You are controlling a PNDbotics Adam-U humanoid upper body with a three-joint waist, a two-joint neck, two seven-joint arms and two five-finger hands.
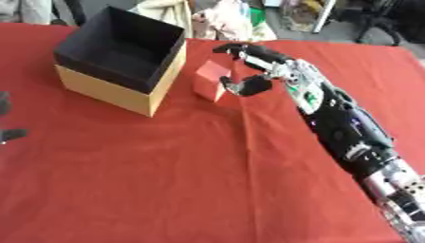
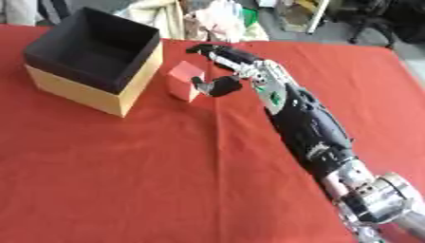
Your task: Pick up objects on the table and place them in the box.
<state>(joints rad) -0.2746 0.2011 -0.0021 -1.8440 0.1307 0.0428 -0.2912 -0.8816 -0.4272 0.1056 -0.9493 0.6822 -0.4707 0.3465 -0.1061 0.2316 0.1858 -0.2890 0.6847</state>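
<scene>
- right hand [image 1: 253,71] spread open around red cube [image 1: 212,80], thumb low at its near side, fingers arched over its far side; nothing gripped yet.
- cube near table's [image 1: 166,180] far edge, just beside box [image 1: 120,59].
- risk: thumb-first contact shoves cube across the cloth into the box.
- matte cube; stiff card box, black lining, tan walls.
- left hand [image 1: 8,121] idle at left edge; can't tell its fingers.

I count one box [image 1: 124,59], open and black inside, and one red cube [image 1: 212,80] on the counter [image 1: 207,180]. Nothing more of either kind.
</scene>
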